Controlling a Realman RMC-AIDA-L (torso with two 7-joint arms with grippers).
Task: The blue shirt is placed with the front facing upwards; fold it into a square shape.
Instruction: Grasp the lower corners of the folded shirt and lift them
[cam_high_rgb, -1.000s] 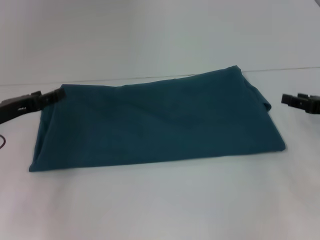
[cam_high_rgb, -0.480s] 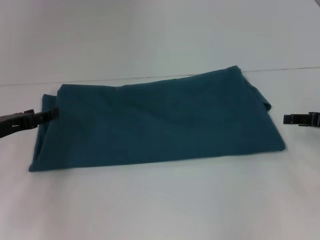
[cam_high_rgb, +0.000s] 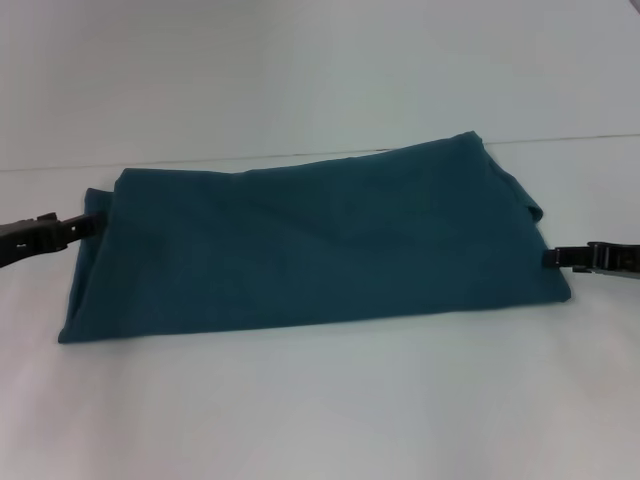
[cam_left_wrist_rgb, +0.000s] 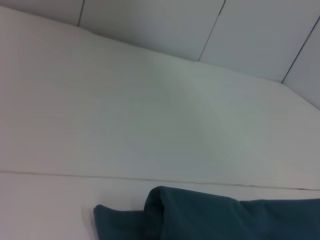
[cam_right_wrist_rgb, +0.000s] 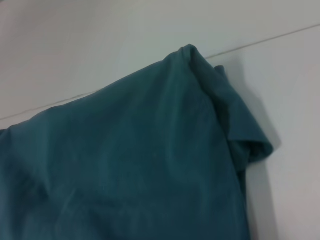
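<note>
Cotton-like teal cloth, the blue shirt (cam_high_rgb: 315, 245), lies folded into a long soft band across the white tabletop (cam_high_rgb: 320, 400), plain side up, with shallow wrinkles and rounded folded edges. No lettering shows. At its left end a small flap sticks out from under the top layer; at the right end a sleeve fold bulges out in a curled lip. The left tool (cam_high_rgb: 88, 224) touches the shirt's left end, its dark slim tips close together, though whether they pinch cloth I cannot tell. The right tool (cam_high_rgb: 552, 259) meets the right end low down, its state likewise unclear. Both arms are cut off by the picture's sides.
</note>
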